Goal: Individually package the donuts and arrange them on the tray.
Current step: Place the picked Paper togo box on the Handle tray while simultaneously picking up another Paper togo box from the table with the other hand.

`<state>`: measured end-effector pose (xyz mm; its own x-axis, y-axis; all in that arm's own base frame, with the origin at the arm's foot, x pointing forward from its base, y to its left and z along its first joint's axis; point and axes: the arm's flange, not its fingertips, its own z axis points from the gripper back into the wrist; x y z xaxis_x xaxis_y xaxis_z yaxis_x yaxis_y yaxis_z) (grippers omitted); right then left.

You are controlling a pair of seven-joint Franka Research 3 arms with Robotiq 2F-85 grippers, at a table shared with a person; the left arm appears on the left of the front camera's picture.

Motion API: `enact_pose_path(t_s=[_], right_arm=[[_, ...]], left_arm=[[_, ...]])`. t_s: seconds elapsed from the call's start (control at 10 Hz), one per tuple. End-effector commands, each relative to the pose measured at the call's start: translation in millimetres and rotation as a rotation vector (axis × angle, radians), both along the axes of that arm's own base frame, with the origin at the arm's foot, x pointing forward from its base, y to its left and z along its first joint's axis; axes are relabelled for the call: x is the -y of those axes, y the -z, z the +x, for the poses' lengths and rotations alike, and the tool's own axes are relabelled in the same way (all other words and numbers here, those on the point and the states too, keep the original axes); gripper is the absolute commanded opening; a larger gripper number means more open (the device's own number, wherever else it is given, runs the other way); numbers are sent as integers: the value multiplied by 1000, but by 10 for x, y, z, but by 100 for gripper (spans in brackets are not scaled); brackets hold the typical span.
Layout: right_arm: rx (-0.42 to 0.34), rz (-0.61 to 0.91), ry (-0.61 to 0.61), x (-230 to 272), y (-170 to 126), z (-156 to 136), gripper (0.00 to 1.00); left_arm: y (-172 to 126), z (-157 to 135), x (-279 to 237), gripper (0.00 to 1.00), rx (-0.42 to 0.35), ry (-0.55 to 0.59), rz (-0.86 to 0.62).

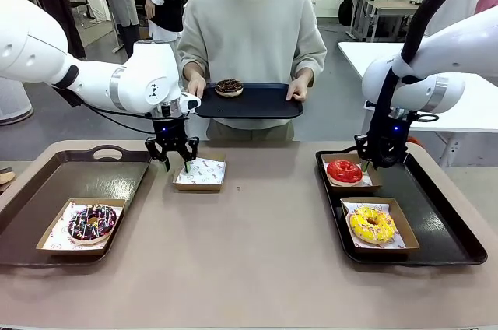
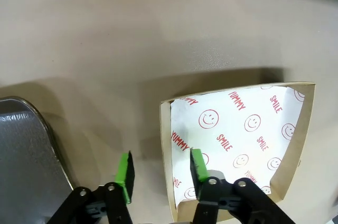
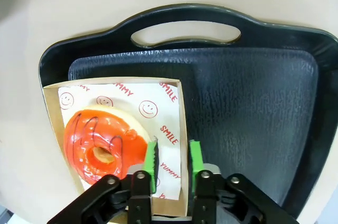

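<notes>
My left tool [image 2: 158,174] straddles the left wall of the empty paper-lined box [image 2: 240,139] on the worktop, jaws part-way in and not yet pinching; that thin cardboard looks light and floppy, so I'd take it by the rim only. My right tool [image 3: 171,160] brackets the side wall of the red donut's box [image 3: 182,129], jaws narrow, grip unclear; the red donut [image 3: 100,145] lies just beside it, its glaze looking soft and smearable.
</notes>
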<state>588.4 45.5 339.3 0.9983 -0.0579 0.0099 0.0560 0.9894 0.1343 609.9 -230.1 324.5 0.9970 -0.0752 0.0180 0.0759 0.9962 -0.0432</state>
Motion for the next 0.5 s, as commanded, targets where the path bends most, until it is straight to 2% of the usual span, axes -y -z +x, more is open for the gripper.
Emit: enact_pose_path(t_s=[0.0, 0.1, 0.2, 0.4], right_arm=[[15, 19, 3, -8, 26, -30, 100], [13, 20, 6, -3, 28, -29, 100], [11, 22, 10, 0, 28, -28, 100], [10, 28, 14, 4, 30, -25, 100]], left_arm=[[-73, 36, -14, 0, 7, -9, -3], [-79, 33, -15, 5, 5, -12, -3], [-82, 35, -18, 0, 3, -14, -2], [-86, 41, -18, 0, -7, -17, 0]])
